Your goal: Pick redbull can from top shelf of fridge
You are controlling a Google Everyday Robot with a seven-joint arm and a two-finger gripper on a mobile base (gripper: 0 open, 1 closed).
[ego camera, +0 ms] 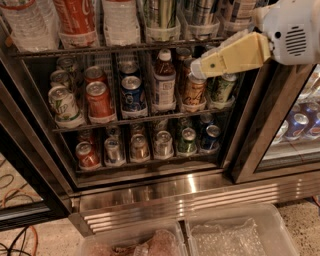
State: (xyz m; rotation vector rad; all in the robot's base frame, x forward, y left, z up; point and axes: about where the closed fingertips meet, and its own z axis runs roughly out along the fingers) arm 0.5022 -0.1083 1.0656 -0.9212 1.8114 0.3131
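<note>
The fridge stands open in front of me. Its top shelf runs along the top of the view, with bottles and tall cans in clear plastic holders. The redbull can, silver with dark panels, stands right of a greenish-yellow striped can; only its lower part shows. My gripper, tan on a white arm, reaches in from the upper right. Its tip is just below the shelf rail, under the redbull can and in front of a brown can on the rack below. It holds nothing.
The middle rack holds soda cans and a dark bottle; the lower rack holds more cans. A dark door post and a closed glass door stand to the right. Clear plastic bins lie below the steel base. Cables lie at left.
</note>
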